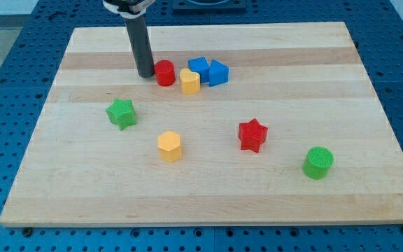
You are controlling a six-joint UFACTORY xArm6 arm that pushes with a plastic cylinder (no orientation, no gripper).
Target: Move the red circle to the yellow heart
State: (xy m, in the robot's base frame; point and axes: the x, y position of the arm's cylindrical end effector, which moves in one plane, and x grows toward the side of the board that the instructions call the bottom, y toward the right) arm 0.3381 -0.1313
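Pushing looks to be the only way to handle the small red plastic circle block [164,73]: there are no fingers on this arm to be wide, narrow or holding anything, just a straight dark rod ending in my tip [145,74]. I judge the red circle light, rigid and fairly slick on the pale wooden tabletop [285,203], so it should slide readily. Its round wall is the catch, since an off-centre shove would likely let it roll off to one side. The best contact is on its side wall at nine o'clock, directly opposite the target.

The red circle sits in the upper middle of the tabletop. My tip stands at its nine o'clock, touching it or just short of touching; I cannot tell which. The small yellow plastic heart block [190,81] lies just beside the circle at about four o'clock, with a slim gap or none between them. By my reading the task is almost done, and a short nudge toward three to four o'clock should close it.

Two blue plastic blocks [209,71], shapes unclear, crowd the heart at its one to two o'clock, so a hard push may disturb them.
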